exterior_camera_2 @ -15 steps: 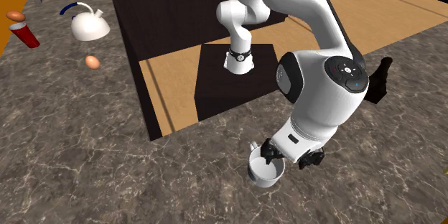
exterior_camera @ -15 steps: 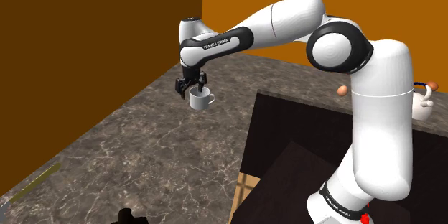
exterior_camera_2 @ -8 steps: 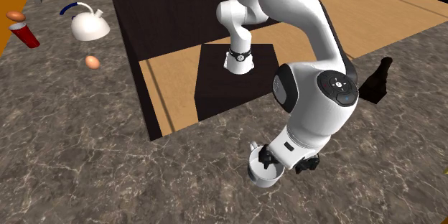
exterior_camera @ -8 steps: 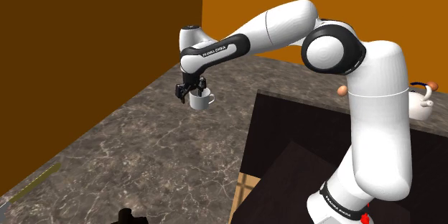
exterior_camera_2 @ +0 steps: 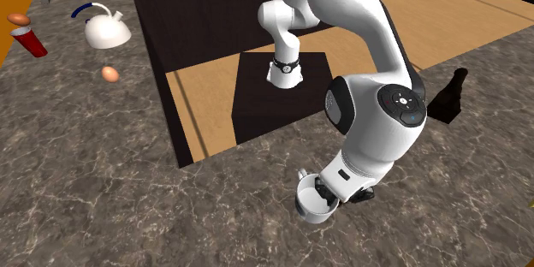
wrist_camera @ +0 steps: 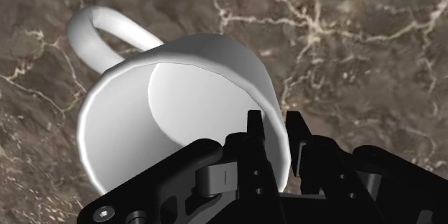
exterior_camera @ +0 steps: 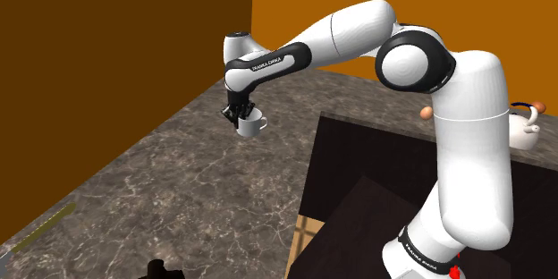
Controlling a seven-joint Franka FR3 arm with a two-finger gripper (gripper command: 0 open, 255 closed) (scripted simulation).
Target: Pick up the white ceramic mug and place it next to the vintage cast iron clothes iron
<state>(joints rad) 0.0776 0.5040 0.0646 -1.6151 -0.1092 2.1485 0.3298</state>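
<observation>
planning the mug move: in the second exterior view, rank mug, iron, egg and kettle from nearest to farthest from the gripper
1. mug, its wall clasped by the gripper
2. iron, toward the view's right
3. egg, far to the left
4. kettle, just beyond the egg
</observation>
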